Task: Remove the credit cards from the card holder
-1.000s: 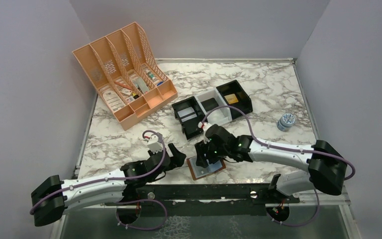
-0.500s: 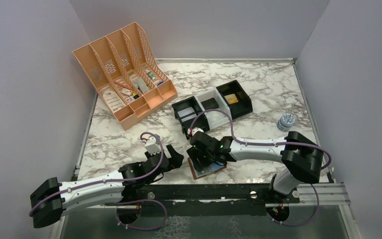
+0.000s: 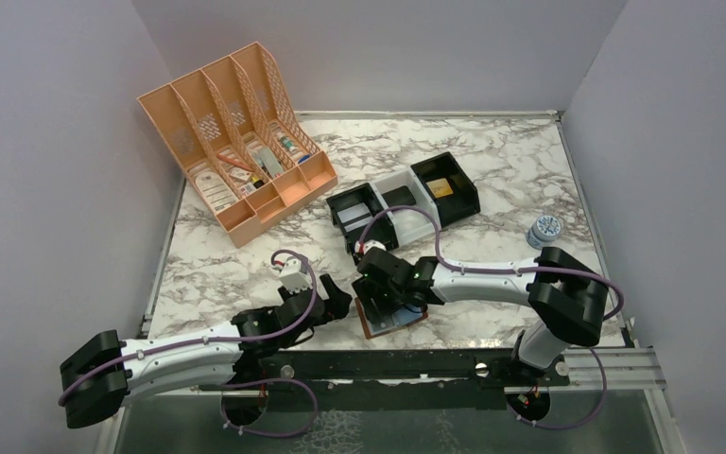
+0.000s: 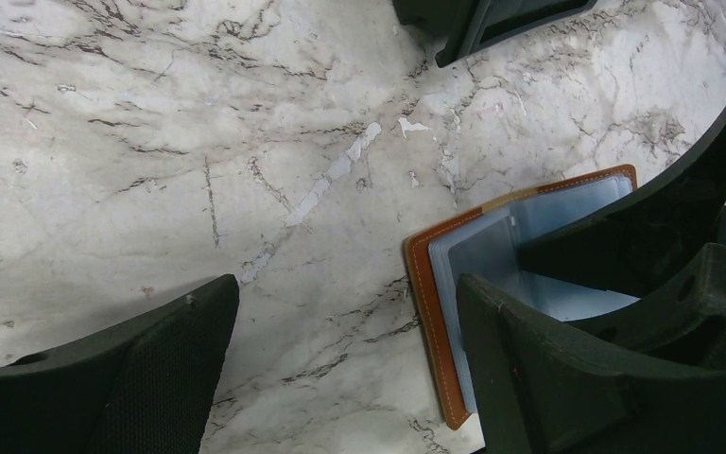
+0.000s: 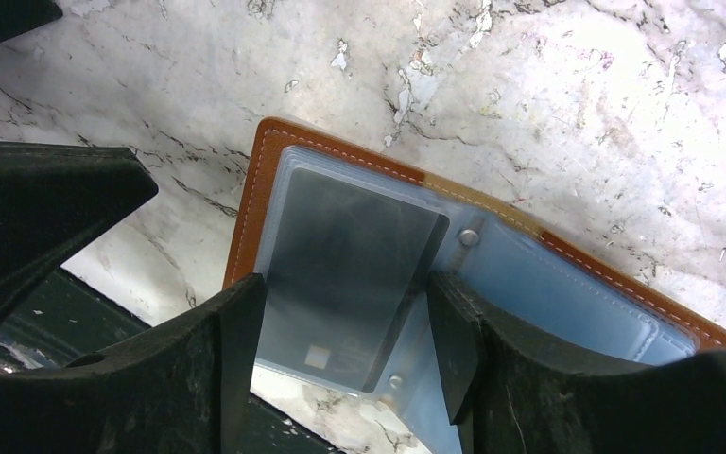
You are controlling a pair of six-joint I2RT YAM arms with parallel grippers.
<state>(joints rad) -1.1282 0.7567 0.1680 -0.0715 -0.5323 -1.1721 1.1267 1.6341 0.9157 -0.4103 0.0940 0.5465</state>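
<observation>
The card holder [image 3: 395,320] lies spread open near the table's front edge, brown leather with pale blue-grey pockets [image 4: 492,248]. A grey credit card [image 5: 350,270] with a small chip lies in its left half, and I cannot tell how far it sticks out of the pocket. My right gripper [image 5: 345,345] hangs low over that half, open, one finger on each side of the card; in the top view this gripper [image 3: 383,295] hides part of the holder. My left gripper [image 4: 345,331] is open over bare marble beside the holder's left edge [image 4: 432,312], its right finger overlapping that edge.
A peach file organiser [image 3: 232,142] stands at the back left. A row of black and white trays [image 3: 402,203] sits just behind the holder. A small blue-and-white jar [image 3: 545,230] is at the right. The black front rail [image 3: 388,364] runs close below the holder.
The right arm has folded inward and its gripper has shifted slightly left over the holder's left half, jaws a little wider. The left gripper has opened wider and stayed in place.
</observation>
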